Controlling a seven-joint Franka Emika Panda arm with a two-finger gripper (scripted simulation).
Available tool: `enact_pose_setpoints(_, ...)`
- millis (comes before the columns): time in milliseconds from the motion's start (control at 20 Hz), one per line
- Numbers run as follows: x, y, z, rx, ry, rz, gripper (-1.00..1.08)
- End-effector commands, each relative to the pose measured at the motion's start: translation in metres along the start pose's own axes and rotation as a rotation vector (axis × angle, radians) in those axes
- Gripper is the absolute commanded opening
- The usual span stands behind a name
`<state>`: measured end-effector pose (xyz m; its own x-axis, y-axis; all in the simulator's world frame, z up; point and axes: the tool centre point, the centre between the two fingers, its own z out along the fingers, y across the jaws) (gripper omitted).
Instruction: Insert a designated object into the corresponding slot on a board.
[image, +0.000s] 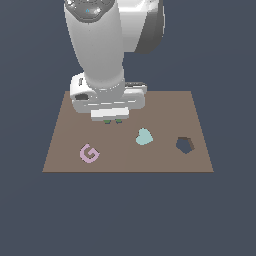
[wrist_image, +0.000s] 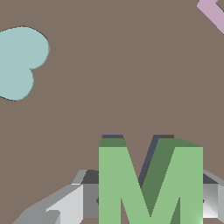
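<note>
The light-green M block (wrist_image: 148, 183) sits between my grey fingers (wrist_image: 65, 205), and my gripper (wrist_image: 148, 199) is shut on it. Thin dark slivers of the slot (wrist_image: 112, 136) show just past the M's far edge; the remainder is covered by the block. In the exterior view my gripper (image: 113, 120) hangs low over the rear left-centre of the brown board (image: 165, 107). Only small green bits of the M block (image: 107, 121) peek out under the fingers there. The slot is hidden in that view.
A pale teal heart-like piece (image: 144, 136) (wrist_image: 19, 61) lies on the board toward the exterior view's right of my gripper. A pink G (image: 89, 153) (wrist_image: 213, 13) lies near the front left. A dark pentagon cutout (image: 185, 145) is at the right.
</note>
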<state>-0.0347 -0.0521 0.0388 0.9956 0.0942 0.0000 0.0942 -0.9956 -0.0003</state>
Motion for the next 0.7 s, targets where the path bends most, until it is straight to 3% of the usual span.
enact_pose_setpoints(0,-0.0002,-0.0001,0.0046,0.001,-0.001,0.000,-1.00)
enact_pose_setpoints(150,-0.0002,-0.0002,0.0082,0.003,-0.001,0.000,-1.00)
enact_pose_setpoints(200,-0.0002,-0.0002,0.0082,0.003,-0.001,0.000,1.00)
enact_pose_setpoints(650,-0.0002,-0.0002,0.0082,0.003,-0.001,0.000,1.00)
